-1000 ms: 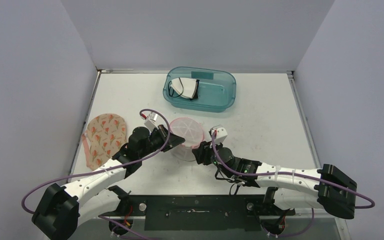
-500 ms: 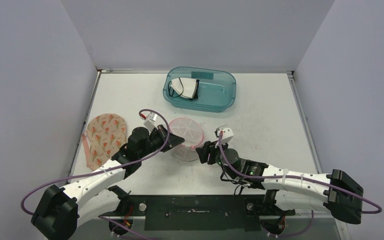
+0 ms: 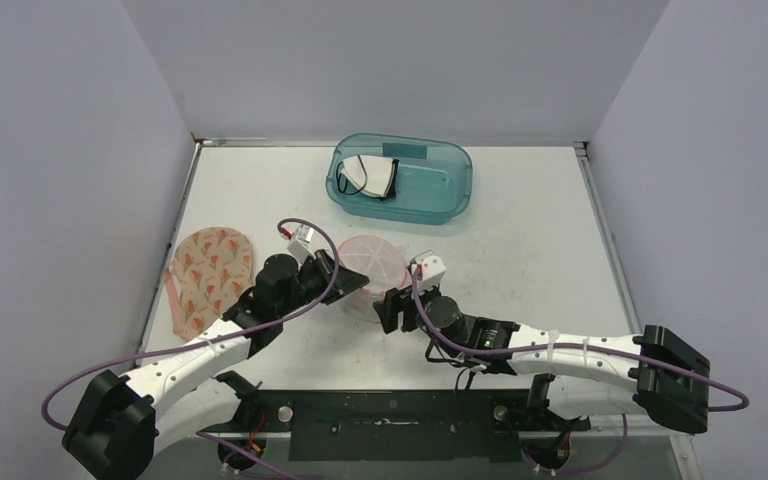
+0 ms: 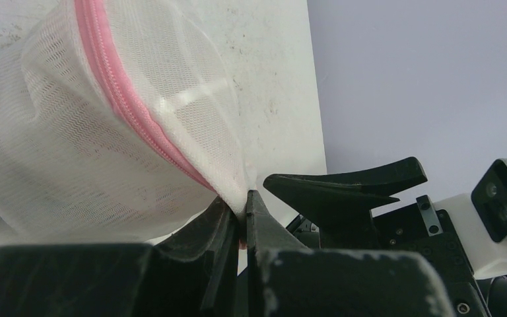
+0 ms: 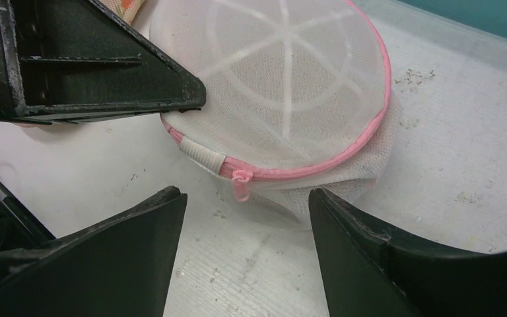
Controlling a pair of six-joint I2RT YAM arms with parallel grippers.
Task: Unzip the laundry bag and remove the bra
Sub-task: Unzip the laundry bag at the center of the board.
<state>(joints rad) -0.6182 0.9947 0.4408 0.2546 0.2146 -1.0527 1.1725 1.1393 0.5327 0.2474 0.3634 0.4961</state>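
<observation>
The laundry bag (image 3: 372, 262) is a round white mesh pouch with a pink zipper, lying mid-table. Its zipper (image 5: 343, 158) runs closed, and the pink pull (image 5: 241, 185) hangs by a beige tab. The bra is hidden; nothing distinct shows through the mesh. My left gripper (image 3: 338, 283) is shut on the bag's mesh edge (image 4: 237, 191) beside the zipper (image 4: 125, 105), its jaws pinched together. My right gripper (image 3: 388, 305) stands open just in front of the bag, the pull lying between and slightly beyond its fingertips (image 5: 171, 198), touching nothing.
A teal plastic bin (image 3: 430, 200) stands at the back holding a white garment with black straps (image 3: 370, 178). A floral fabric piece (image 3: 210, 272) lies at the left by the wall. Walls close in the table's left, back and right.
My right gripper has opened wider and shifted left, back toward the bag's front where the pull hangs. The left gripper has kept its pinch on the bag.
</observation>
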